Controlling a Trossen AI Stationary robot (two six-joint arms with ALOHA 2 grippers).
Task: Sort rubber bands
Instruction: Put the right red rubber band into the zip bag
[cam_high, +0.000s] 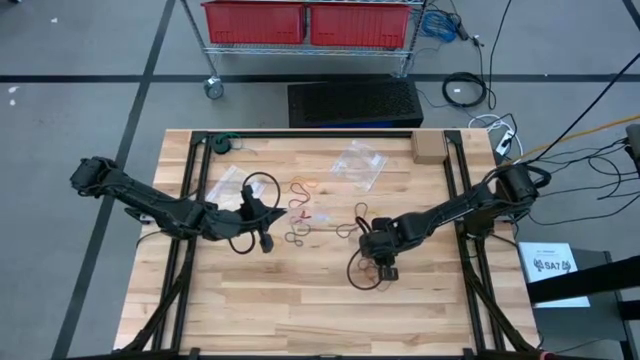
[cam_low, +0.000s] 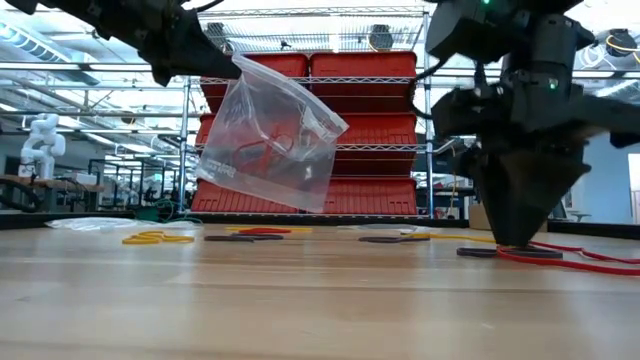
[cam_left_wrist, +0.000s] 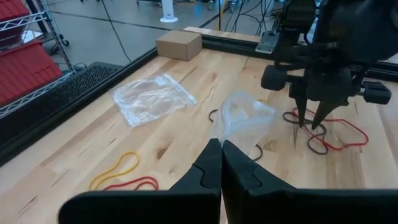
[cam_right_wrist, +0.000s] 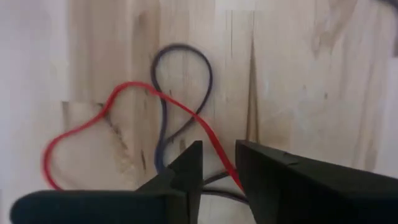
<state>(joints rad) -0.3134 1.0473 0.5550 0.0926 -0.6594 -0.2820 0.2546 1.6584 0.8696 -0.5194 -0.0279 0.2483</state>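
At frame centre, the left gripper (cam_left_wrist: 221, 163), jaws clamped shut, holds a clear bag (cam_low: 270, 135) aloft. The right gripper (cam_right_wrist: 219, 163), jaws narrowly parted, straddles a red rubber band (cam_right_wrist: 118, 112) on the tabletop (cam_high: 300, 310), crossing a black rubber band (cam_right_wrist: 180, 81).

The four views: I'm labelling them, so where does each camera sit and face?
High: overhead, straight down; both arms over the table.
Low: tabletop height, looking level; left gripper holds a bag.
Left wrist: past shut fingers toward the right gripper.
Right wrist: down at a red band.
Shared: the bag, low and left wrist.
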